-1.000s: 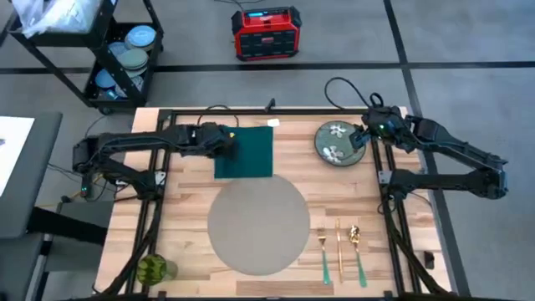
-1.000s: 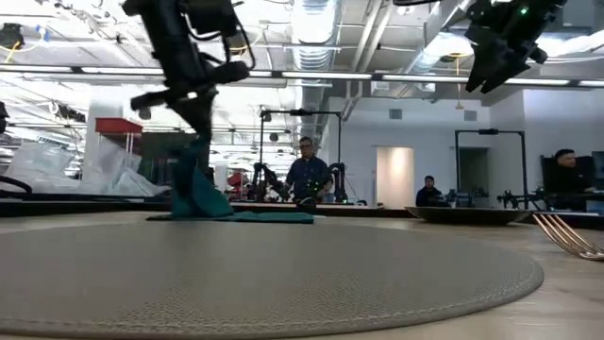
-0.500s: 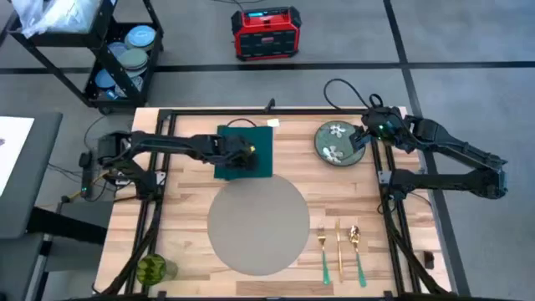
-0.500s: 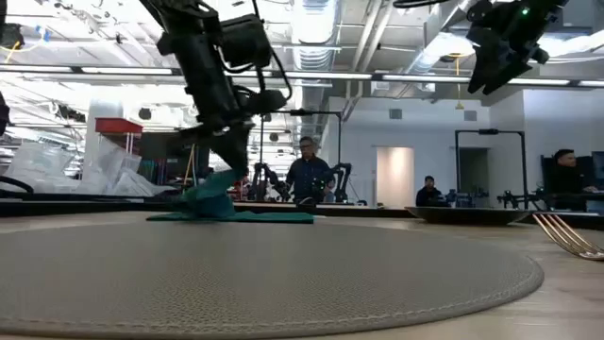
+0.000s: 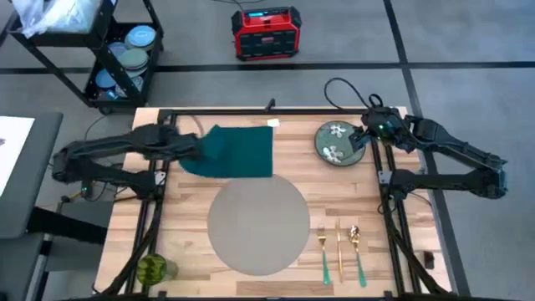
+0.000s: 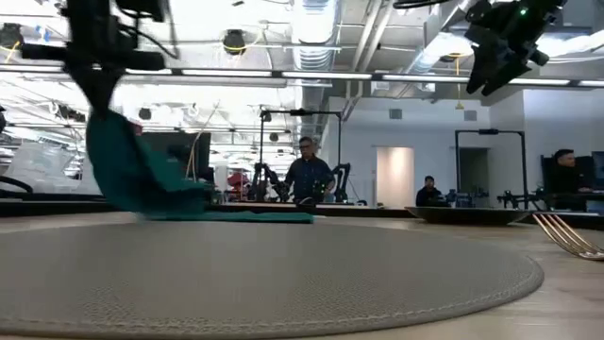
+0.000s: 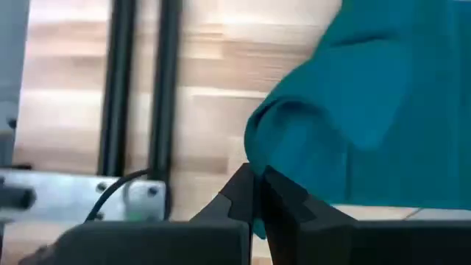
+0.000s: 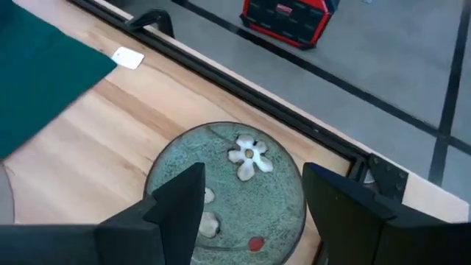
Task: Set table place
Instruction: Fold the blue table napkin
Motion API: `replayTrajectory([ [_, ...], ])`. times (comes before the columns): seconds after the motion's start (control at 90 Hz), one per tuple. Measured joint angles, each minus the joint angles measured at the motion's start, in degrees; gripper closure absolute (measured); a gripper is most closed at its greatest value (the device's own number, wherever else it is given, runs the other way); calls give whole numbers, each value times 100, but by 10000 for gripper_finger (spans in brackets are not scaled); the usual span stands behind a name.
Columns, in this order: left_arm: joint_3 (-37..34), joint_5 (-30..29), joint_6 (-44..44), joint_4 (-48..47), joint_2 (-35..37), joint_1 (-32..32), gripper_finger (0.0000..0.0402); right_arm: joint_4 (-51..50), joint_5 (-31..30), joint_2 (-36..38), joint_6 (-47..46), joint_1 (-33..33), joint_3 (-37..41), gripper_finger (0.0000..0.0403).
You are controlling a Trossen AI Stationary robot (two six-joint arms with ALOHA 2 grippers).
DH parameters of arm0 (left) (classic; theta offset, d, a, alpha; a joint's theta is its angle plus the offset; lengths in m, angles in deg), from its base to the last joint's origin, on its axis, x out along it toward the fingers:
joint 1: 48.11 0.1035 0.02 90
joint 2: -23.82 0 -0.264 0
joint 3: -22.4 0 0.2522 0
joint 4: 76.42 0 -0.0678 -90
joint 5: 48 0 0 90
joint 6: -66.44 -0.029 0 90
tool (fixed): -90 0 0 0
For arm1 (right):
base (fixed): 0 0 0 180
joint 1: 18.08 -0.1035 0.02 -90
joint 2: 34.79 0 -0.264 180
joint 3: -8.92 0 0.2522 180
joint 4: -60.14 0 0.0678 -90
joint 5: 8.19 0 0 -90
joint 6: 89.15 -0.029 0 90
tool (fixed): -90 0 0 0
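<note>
The left claw (image 5: 194,149) is clenched on the near-left corner of the dark green cloth napkin (image 5: 238,151), its two fingers pressed together over a pinched fold of fabric in the left wrist view. That corner is lifted off the light-wood surface (image 5: 184,209) and drawn toward the left edge, so the napkin hangs in a slanted drape in the low view while its far part lies flat. The napkin sits at the back of the surface, left of centre, just behind the round grey-taupe placemat (image 5: 258,224), whose rim it nearly meets.

The right claw (image 5: 361,139) hovers above the dark floral plate (image 5: 336,142) at the back right, fingers (image 8: 176,202) spread wide and released, gripping nothing. The plate lies flat, well apart from the placemat.

Three pieces of gold cutlery with green handles (image 5: 339,248) lie side by side just right of the placemat. A green glass (image 5: 154,269) stands at the front left corner. Beyond the surface are a black wire cart with blue dishes (image 5: 125,52) and a red box (image 5: 266,33) on the floor. People (image 6: 308,175) stand in the room behind.
</note>
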Motion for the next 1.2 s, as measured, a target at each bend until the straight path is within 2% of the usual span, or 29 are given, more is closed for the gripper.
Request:
replayTrajectory([
  [0.089,-772,63,591,399,404,0,402,9,3,-69,-113,-19,0,188],
  [0.144,-1348,228,743,1063,582,2,401,10,4,-120,-140,-74,0,188],
  [0.167,-1343,242,620,1218,580,37,401,16,2,-143,-141,-106,0,188],
  [0.222,-1207,212,699,858,431,92,401,7,4,-196,-129,-168,2,188],
  [0.322,-1177,74,251,1223,238,187,401,-26,5,-314,-114,-311,0,188],
  [0.389,-1229,215,161,1434,124,309,401,20,-2,-385,-112,-376,0,188],
  [0.611,-1218,390,-373,2860,-224,379,401,18,-5,-712,-62,-575,0,188],
  [0.767,-1216,1074,-1380,3845,-361,418,401,-16,-21,-889,109,-674,2,188],
  [0.856,-1211,1470,-1474,4171,-466,426,401,-11,-22,-903,118,-675,2,188],
  [0.967,-1210,1564,-1390,4577,-642,416,401,2,-22,-889,113,-675,2,188],
  [1.078,-1210,1623,-1367,5590,-857,400,401,-9,-22,-888,113,-675,2,188],
  [1.2,-1207,2189,-1729,6876,-1053,442,401,-8,-20,-890,102,-675,2,188],
])
